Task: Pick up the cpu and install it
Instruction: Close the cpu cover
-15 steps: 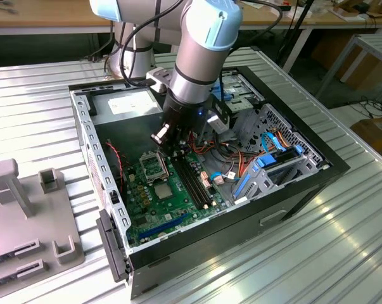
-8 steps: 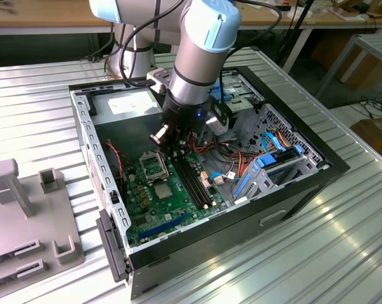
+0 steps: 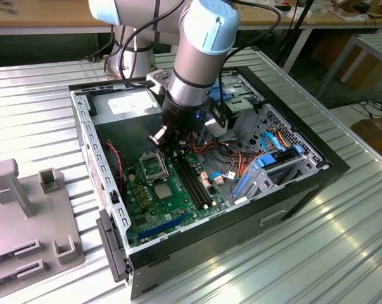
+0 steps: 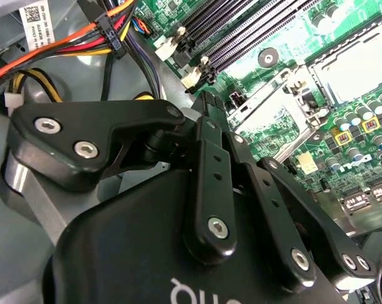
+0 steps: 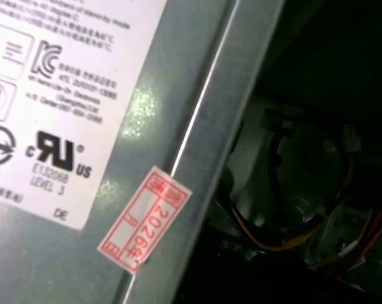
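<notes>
My gripper (image 3: pixel 175 142) hangs low inside the open computer case, over the far end of the green board (image 3: pixel 171 196). In the second wrist view its black linkage tapers to the gripper tip (image 4: pixel 206 100), close above the board (image 4: pixel 292 41) and beside a raised metal load plate (image 4: pixel 273 104). The black-framed socket (image 3: pixel 154 168) lies just past the tip. A pale silvery-tan square face fills the socket (image 4: pixel 354 63); I cannot tell whether that is the cpu or bare contacts. The linkage hides whatever is at the tip.
Black memory slots (image 3: pixel 192 180) run beside the socket. The power supply (image 3: pixel 130 104), its labelled wall (image 5: pixel 64 95) very close, stands behind the gripper. Orange, yellow and black cables (image 4: pixel 70 38) crowd one side. Blue drive brackets (image 3: pixel 267 168) and grey fixtures (image 3: pixel 26 209) flank the case.
</notes>
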